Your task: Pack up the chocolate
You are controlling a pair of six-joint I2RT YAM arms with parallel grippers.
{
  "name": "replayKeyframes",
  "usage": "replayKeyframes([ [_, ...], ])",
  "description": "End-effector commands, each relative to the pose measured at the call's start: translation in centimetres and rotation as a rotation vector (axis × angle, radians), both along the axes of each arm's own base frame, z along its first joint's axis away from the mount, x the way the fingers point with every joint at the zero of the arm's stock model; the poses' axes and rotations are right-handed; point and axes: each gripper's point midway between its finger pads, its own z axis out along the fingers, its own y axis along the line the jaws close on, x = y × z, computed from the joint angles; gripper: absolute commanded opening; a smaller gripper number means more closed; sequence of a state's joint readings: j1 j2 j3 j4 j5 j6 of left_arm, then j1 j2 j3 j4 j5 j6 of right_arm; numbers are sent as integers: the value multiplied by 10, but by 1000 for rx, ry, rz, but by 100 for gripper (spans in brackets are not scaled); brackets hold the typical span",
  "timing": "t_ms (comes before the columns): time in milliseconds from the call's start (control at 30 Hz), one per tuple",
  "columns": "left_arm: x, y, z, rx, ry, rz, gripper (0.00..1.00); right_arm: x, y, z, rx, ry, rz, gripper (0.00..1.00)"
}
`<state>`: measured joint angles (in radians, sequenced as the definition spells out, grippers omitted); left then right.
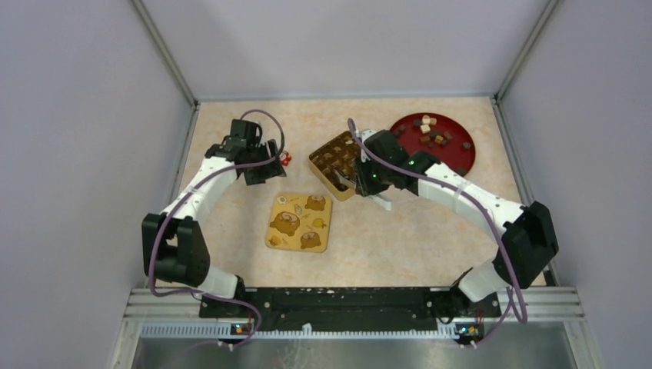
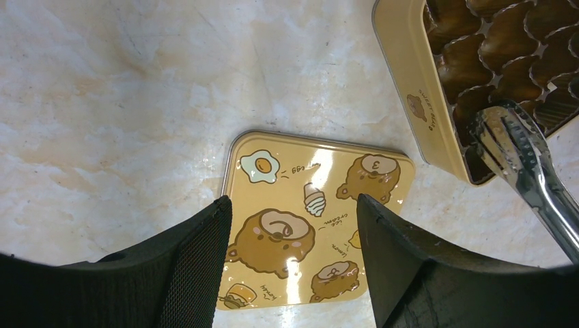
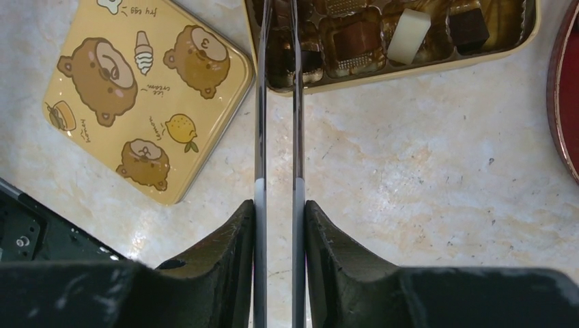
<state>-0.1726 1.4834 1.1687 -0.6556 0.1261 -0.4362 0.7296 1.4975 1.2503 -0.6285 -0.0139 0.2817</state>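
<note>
Step in hand: loading the tin [image 3: 410, 68]. My right gripper [image 3: 278, 219] is clamped on the tongs [image 3: 260, 123], whose tips are inside a cell; I cannot tell whether they carry anything. Most chocolate [image 1: 425, 128] lies on the red plate [image 1: 461, 157], and some is already packed. The next move calls for a clean release, then a reach to the plate. The left gripper [image 2: 293, 205] hangs apart and empty over the lid [image 2: 328, 171], obstructing nothing.

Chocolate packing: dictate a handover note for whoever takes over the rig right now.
Left gripper: jaws open, empty, above the square yellow cartoon-print lid, which lies flat on the table.
Right gripper: jaws shut on the metal tongs, whose tips are inside the square yellow tin. Whether they carry a piece is unclear.
Done: a few packed chocolate pieces sit in the tin's cups.
Left: move the loose chocolate pieces over from the round dark-red plate. Many cups are empty and the lid is off.
</note>
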Motion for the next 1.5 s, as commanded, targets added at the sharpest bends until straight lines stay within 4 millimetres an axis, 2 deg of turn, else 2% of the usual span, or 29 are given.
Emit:
replayKeyframes([
  [0,4,0,14,-11,-50,4,73,10,11,53,103,-121,-3,22],
  [133,4,1,12,-6,-47,2,73,17,7,85,135,-204,-28,3],
  [233,4,0,11,-11,-45,-1,72,28,-8,100,126,-270,-88,2],
  [300,4,-1,12,-13,-46,-2,72,38,-27,102,106,-290,-147,2],
  [467,4,1,10,-4,-45,-5,72,62,-98,87,72,-288,-352,4],
  [633,4,1,9,1,-44,-9,72,67,-165,61,10,-262,-532,6],
  [700,4,0,9,-4,-43,-11,72,66,-180,48,11,-230,-567,6],
  [767,5,-1,10,-12,-44,-11,72,66,-183,40,9,-207,-565,7],
  [967,5,-2,8,-16,-41,-14,72,68,-162,14,44,-121,-476,17],
  [1100,4,-1,8,-10,-42,-13,72,75,-160,12,59,-133,-483,28],
  [1467,6,1,10,-2,-47,-2,72,88,-148,2,78,-106,-441,34],
])
